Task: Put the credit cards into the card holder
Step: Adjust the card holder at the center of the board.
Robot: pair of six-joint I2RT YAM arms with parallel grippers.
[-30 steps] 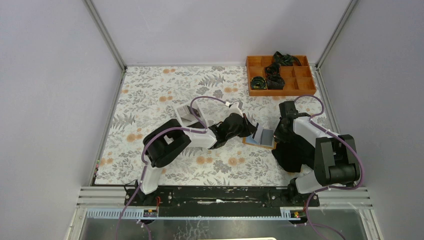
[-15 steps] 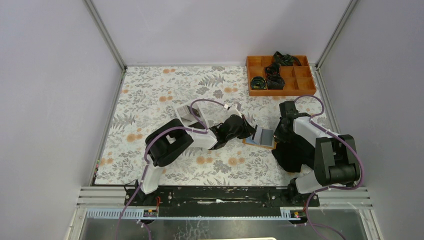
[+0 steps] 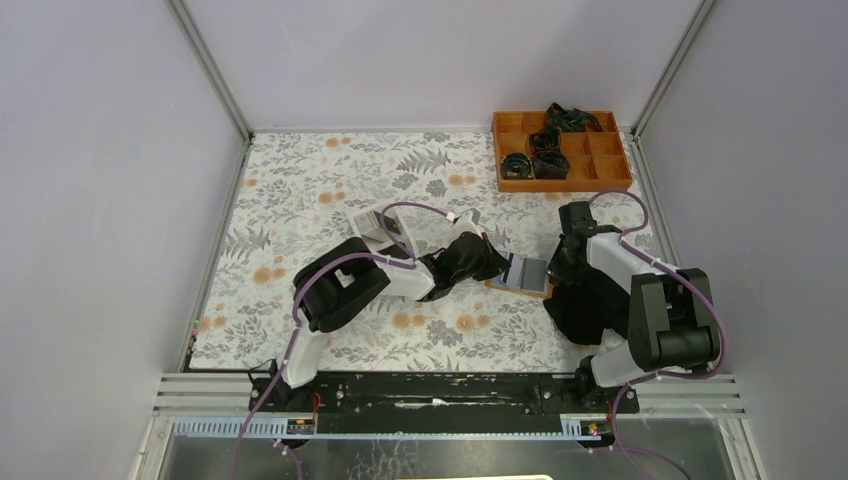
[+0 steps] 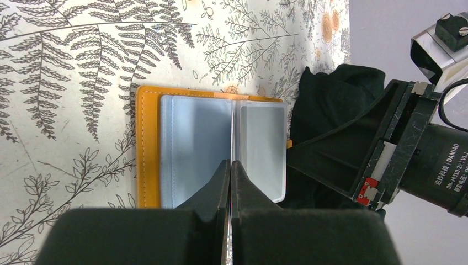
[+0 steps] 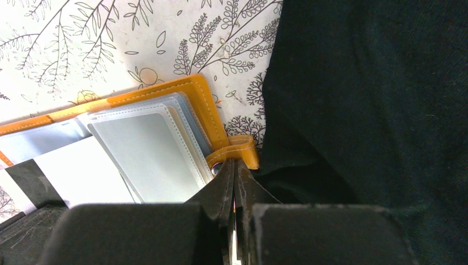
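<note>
Even bright light, soft shadows, sharp wrist close-ups.

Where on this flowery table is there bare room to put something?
Bare: the far left of the table, between the left wall and the white box, and the near strip between the arm bases. Crowded: centre-right, where the arms meet over the open card holder beside the black cloth, and the corner with the orange tray.

Orange card holder (image 4: 144,149) open flat
</note>
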